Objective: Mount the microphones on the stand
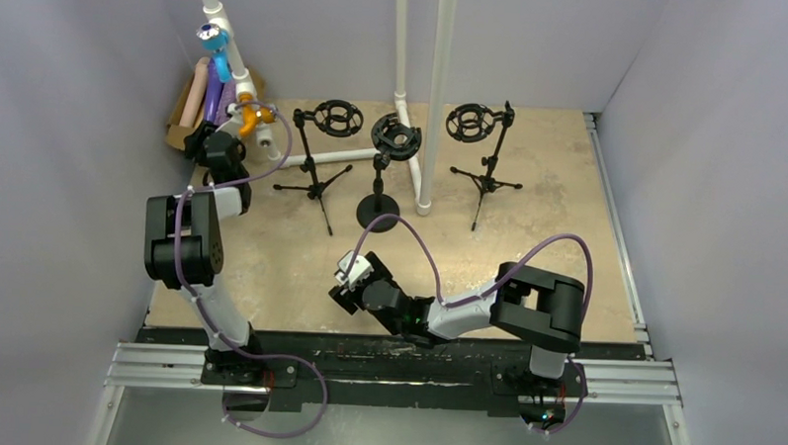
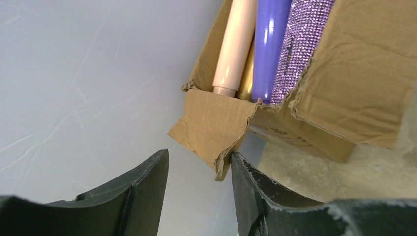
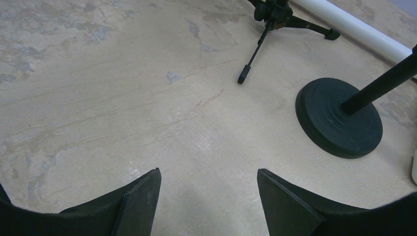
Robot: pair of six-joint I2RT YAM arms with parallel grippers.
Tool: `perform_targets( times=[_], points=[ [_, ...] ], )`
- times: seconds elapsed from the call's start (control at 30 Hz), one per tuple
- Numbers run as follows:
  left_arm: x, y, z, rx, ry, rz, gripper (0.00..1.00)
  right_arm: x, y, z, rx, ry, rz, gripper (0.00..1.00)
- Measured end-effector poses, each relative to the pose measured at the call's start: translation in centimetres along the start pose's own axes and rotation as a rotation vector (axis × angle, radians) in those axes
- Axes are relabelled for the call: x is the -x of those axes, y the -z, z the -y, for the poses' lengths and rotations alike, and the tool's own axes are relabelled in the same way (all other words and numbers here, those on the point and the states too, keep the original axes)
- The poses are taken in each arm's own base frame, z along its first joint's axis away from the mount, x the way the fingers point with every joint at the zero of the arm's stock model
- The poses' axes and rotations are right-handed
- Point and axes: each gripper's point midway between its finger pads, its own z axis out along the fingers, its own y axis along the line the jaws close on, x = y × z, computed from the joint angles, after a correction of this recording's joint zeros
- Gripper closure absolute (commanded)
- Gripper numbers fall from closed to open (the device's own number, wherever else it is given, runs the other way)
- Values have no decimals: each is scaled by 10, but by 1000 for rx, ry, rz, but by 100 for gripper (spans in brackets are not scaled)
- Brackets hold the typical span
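The microphones stand bunched in a torn cardboard box (image 2: pixel 344 73) at the back left. In the left wrist view I see a peach one (image 2: pixel 236 44), a purple one (image 2: pixel 269 44) and a purple glitter one (image 2: pixel 300 44). From above, a peach microphone (image 1: pixel 192 97), a purple one (image 1: pixel 213 97), a blue one (image 1: pixel 216 40) and a gold one (image 1: pixel 247 118) show. My left gripper (image 2: pixel 199 155) (image 1: pixel 199 137) is open just before the box, holding nothing. My right gripper (image 3: pixel 209 171) (image 1: pixel 340 285) hangs open over bare table. The three stands (image 1: pixel 337 117) (image 1: pixel 396 136) (image 1: pixel 473 121) carry no microphones in their ring mounts.
White pipes (image 1: pixel 436 95) rise at the back between the stands. The middle stand's round base (image 3: pixel 339 118) and a tripod leg (image 3: pixel 253 56) lie ahead of my right gripper. A loose box flap (image 2: pixel 216 128) reaches down to my left fingers. Grey walls enclose the table.
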Motion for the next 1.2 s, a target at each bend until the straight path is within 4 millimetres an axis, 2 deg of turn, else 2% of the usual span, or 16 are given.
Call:
perform_targets(
  times=[0.2, 0.43, 0.6, 0.77, 0.93, 1.0, 1.2],
  points=[
    [1, -7, -11, 97, -43, 18, 54, -2, 0, 0, 3, 8, -7, 24],
    [2, -8, -21, 151, -86, 21, 55, -13, 1, -4, 21, 28, -83, 24],
    [4, -13, -22, 181, -98, 37, 56, -1, -4, -9, 24, 15, -113, 24],
    [0, -19, -15, 181, -118, 31, 56, 19, -10, -12, 15, -5, -117, 25],
    [-17, -22, 6, 107, -181, -9, 51, 33, -14, -13, 1, -13, -114, 25],
    [-24, -22, 15, 65, -204, -25, 50, 36, -15, -13, -5, -11, -114, 25],
    [-28, -22, 19, 26, -200, -34, 49, 34, -15, -12, -6, -3, -127, 26]
  ],
)
